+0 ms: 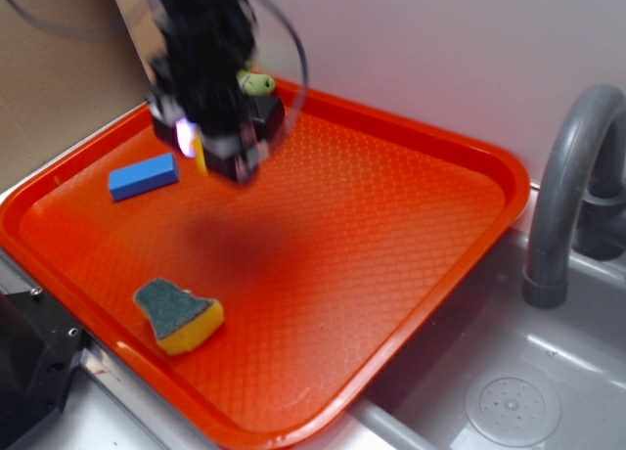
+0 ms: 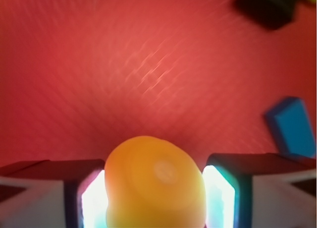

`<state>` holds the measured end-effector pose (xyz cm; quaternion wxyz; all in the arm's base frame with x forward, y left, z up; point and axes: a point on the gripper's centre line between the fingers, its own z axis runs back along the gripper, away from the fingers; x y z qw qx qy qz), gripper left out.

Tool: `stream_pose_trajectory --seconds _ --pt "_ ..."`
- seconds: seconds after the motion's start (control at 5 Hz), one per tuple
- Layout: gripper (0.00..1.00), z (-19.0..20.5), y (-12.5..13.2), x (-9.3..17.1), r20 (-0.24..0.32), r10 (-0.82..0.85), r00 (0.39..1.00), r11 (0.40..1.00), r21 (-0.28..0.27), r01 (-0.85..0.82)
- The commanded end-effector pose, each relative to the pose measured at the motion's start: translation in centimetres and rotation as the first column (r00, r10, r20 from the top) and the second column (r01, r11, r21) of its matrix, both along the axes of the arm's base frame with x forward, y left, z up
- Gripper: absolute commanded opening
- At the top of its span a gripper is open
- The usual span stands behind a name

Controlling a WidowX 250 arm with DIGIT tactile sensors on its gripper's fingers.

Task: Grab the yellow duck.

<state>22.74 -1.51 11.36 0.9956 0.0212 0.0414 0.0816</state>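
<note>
The yellow duck [image 2: 154, 186] is a smooth rounded yellow toy held between my two fingers in the wrist view, filling the gap between the lit pads. In the exterior view only a yellow sliver of the duck [image 1: 200, 155] shows under the blurred black gripper [image 1: 210, 152], which hangs above the back left of the orange tray [image 1: 391, 235]. The gripper [image 2: 154, 198] is shut on the duck, lifted off the tray.
A blue block [image 1: 143, 176] lies at the tray's left, also in the wrist view [image 2: 293, 126]. A yellow sponge with a dark green top [image 1: 178, 316] lies near the front. A lime-green plush [image 1: 256, 82] sits at the back. A grey faucet [image 1: 567, 196] and sink are at right.
</note>
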Motion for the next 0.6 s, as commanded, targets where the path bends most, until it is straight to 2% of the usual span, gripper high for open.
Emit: stream_pose_trajectory --seconds 0.0,0.2,0.4 --pt "0.0 9.8 3.4 -2.2 0.173 0.168 0.97 0.98 -0.133 -0.146" --pt "0.0 11.3 2.9 -2.1 0.21 0.16 0.964 0.98 -0.148 -0.13" --pt "0.0 11.4 2.4 -1.1 0.215 0.106 0.971 0.989 -0.124 -0.081"
